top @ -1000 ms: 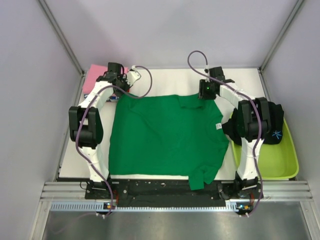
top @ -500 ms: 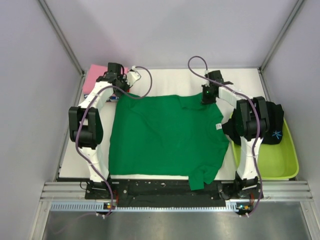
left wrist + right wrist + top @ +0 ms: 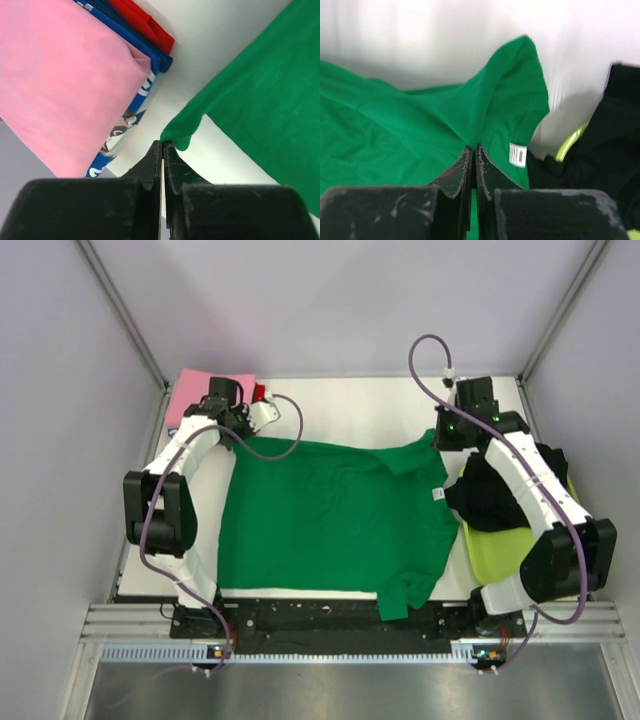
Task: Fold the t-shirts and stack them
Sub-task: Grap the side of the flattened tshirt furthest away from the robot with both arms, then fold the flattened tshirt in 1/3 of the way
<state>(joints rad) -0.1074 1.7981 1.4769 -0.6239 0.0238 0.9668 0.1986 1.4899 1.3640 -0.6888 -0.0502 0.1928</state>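
- At the far-left corner of the tabletop, a folded stack: pink t-shirt on top, blue-white printed t-shirt under it, and red t-shirt at the bottom edge of the pile, showing only as a strip.
- The stack lies near the green garment, apart from it; a band of bare white surface shows between them in the left wrist view.
- Left tool: clenched, fingers pressed together on the far-left corner of the green t-shirt. The pinched corner bunches into a small fold right at the tips.
- The green t-shirt is spread open across the middle of the tabletop, mostly flat. Its far edge runs between the two tools. A bunched sleeve at the near right reaches past the near edge of the tabletop.
- A white tag sits on the green cloth near its right edge.
- Right tool: clenched, fingers closed on a fold at the far-right corner of the green t-shirt. The cloth rises to a peak beyond the tips.
- The right wrist view is blurred, so finer detail cannot be told.
- Black t-shirt: crumpled, lying over the far part of the lime-green tub, just beside the green t-shirt's right edge. The right arm crosses above it.
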